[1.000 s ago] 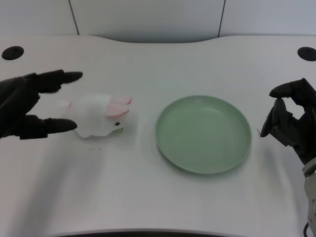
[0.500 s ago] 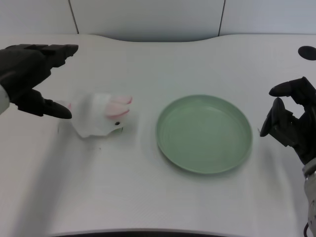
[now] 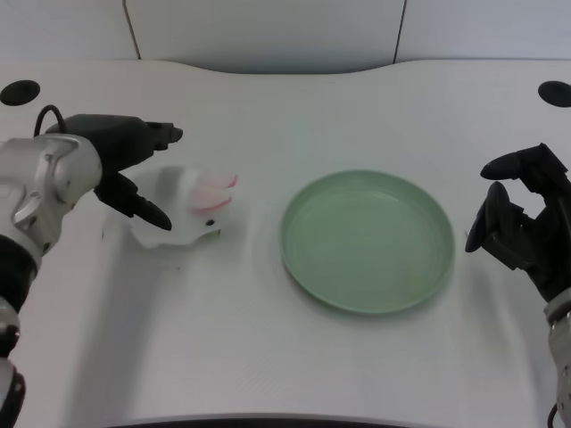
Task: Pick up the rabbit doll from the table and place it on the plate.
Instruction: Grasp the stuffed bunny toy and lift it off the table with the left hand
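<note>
Left hand (image 3: 125, 169) spread open over the near-left side of the white rabbit doll (image 3: 183, 212), holding nothing, thumb down along the doll's flank, other fingers reaching above it. Doll lying on the tabletop (image 3: 268, 357), just left of the green plate (image 3: 368, 241), not touching it. Risks from here: soft plush squirting out sideways under an off-centre squeeze (only the rear end covered), or a shallow pinch letting go before reaching the plate.

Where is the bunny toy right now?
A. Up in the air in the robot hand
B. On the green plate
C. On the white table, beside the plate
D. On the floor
C. The bunny toy lies on the white table, left of the bare green plate, and the left robot hand is spread open over it without lifting it.
</note>
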